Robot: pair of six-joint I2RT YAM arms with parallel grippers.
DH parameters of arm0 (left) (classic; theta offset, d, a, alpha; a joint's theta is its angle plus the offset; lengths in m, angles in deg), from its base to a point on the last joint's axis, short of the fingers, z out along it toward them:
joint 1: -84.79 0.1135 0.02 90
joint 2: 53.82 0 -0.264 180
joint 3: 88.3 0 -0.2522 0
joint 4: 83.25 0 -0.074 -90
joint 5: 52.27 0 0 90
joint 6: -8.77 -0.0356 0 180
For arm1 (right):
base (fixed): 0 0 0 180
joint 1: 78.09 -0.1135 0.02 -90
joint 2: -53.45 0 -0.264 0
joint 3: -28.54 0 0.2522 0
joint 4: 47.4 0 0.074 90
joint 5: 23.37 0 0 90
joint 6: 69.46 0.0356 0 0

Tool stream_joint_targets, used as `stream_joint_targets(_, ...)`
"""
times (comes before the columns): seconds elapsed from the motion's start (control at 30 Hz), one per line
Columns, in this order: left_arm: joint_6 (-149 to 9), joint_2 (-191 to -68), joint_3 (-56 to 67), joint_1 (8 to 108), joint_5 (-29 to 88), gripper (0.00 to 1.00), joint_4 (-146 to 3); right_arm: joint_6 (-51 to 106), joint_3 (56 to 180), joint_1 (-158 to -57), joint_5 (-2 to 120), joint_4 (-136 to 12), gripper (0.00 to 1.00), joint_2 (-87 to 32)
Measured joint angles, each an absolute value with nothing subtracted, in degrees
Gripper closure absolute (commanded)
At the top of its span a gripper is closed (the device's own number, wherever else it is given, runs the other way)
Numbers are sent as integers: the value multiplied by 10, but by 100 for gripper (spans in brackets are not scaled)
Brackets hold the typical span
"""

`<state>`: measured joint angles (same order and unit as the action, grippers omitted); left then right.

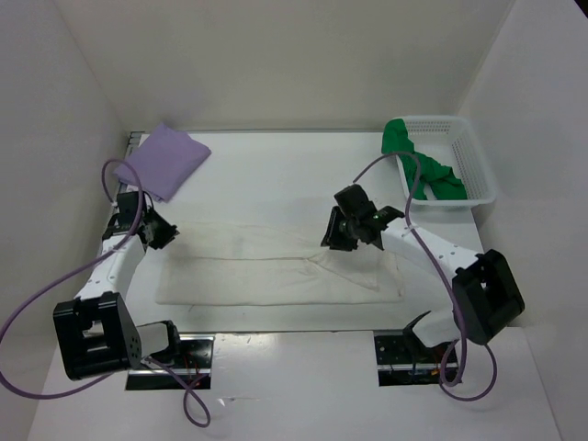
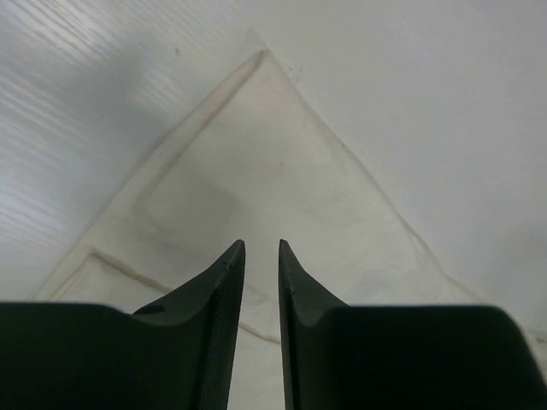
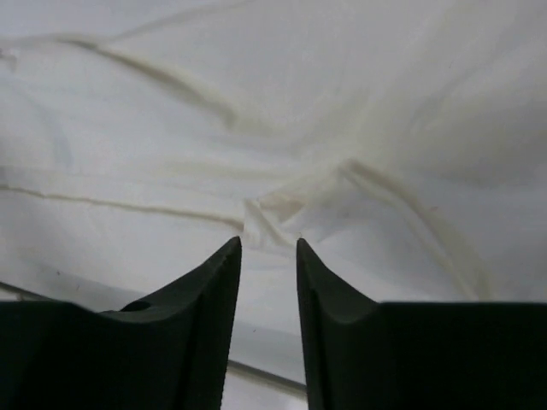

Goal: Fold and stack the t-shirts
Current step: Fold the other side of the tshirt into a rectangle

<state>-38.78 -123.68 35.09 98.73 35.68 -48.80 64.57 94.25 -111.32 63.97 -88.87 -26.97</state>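
The plain white soft cloth short-sleeved shirt between the two end effectors is off-white and unpatterned, with faint cream-yellow lines along its seams. That yellowish edging shows ahead of the matte black left end effector, and ahead of the black right end effector the creases shade to pale grey. Beyond the left end effector, the folded lavender purple cloth shirt is one solid tone. Beyond the right one, the bright green cloth shirt is plain against the white plastic mesh basket with its lattice of holes. The counter is white with fine pale streaks.
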Motion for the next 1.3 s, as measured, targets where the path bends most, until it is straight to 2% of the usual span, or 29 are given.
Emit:
stream_joint_targets(0.07,-389,-1237,351,968,354,72,-491,630,965,-1100,658,-886,53,-287)
stream_joint_targets(0.3,-392,-1241,351,939,340,72,-507,593,985,-1088,680,-884,52,-371)
stream_joint_targets(0.47,-392,-1241,352,938,327,72,-516,583,984,-1088,689,-886,52,-384)
stream_joint_targets(0.57,-392,-1241,354,935,318,72,-522,580,984,-1088,688,-884,67,-384)
stream_joint_targets(0.87,-391,-1243,361,925,308,72,-538,579,936,-1088,672,-882,69,-373)
stream_joint_targets(0.93,-391,-1246,361,921,308,72,-543,577,933,-1088,665,-883,81,-373)
stream_joint_targets(1.0,-390,-1252,361,920,308,72,-546,575,933,-1088,658,-884,85,-371)
stream_joint_targets(1.3,-388,-1269,361,920,304,72,-557,586,918,-1112,593,-889,88,-331)
